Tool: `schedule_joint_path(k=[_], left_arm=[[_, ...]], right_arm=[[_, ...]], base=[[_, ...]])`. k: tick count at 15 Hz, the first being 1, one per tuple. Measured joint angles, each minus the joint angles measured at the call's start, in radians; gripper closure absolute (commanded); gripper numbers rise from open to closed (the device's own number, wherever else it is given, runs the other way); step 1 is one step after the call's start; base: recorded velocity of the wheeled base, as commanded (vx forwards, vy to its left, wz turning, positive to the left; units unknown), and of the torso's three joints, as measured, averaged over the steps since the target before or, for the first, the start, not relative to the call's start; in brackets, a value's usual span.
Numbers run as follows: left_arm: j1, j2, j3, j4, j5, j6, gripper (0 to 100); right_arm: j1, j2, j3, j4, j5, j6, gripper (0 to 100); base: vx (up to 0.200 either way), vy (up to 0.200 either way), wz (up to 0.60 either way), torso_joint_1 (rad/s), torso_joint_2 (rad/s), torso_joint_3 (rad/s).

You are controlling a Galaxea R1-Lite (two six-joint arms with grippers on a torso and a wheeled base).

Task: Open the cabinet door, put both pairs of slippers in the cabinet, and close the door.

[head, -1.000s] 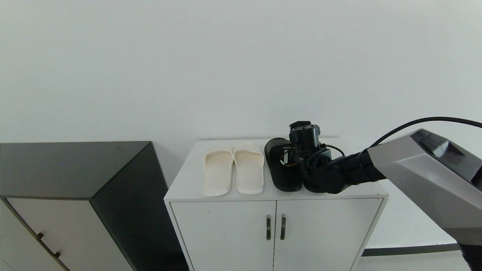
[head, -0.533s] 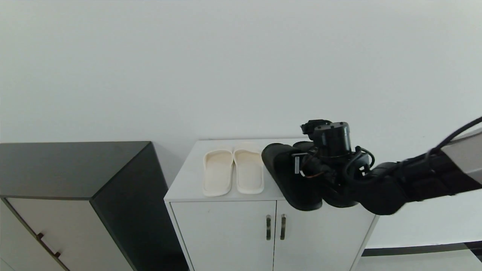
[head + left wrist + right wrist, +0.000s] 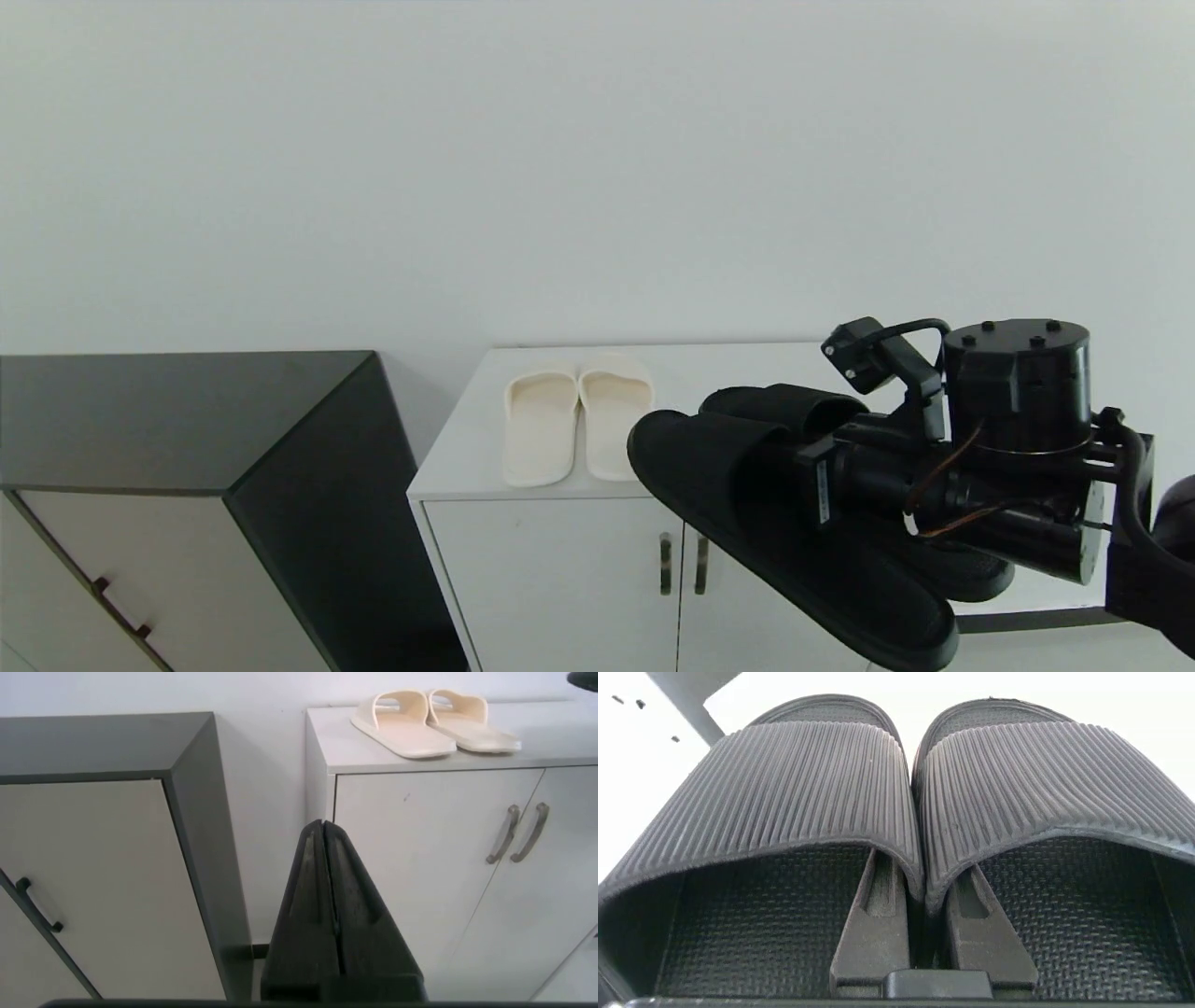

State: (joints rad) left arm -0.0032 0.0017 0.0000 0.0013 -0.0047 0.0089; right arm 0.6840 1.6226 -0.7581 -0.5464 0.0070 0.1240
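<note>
Here, the right gripper (image 3: 923, 896) pinches the adjoining straps of the black slippers (image 3: 747, 485), held side by side in the air before the closed cabinet (image 3: 560, 560), long axes and toes pointing toward it, while the left gripper (image 3: 324, 831) is pressed together.

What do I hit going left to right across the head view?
dark cabinet → cream slippers → black slippers

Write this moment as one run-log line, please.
right pincer: shut on black ribbed slippers | left pincer: shut, empty | cream moulded slippers: on white cabinet | doors: closed
</note>
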Motion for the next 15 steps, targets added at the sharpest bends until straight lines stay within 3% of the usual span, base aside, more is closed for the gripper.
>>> schedule_joint_path(k=[4,15], left_arm=[[0.0,0.0,0.0,0.0,0.0,-0.001,100],[0.0,0.0,0.0,0.0,0.0,0.0,100]], right_arm=[[0.0,-0.026,0.029,-0.005,0.009,-0.019,100],[-0.013,-0.006,0.035,-0.004,0.039,-0.029,100]], base=[[-0.2,0.0,0.0,-0.002,0.0,0.001],[0.0,0.0,0.0,0.0,0.0,0.0]])
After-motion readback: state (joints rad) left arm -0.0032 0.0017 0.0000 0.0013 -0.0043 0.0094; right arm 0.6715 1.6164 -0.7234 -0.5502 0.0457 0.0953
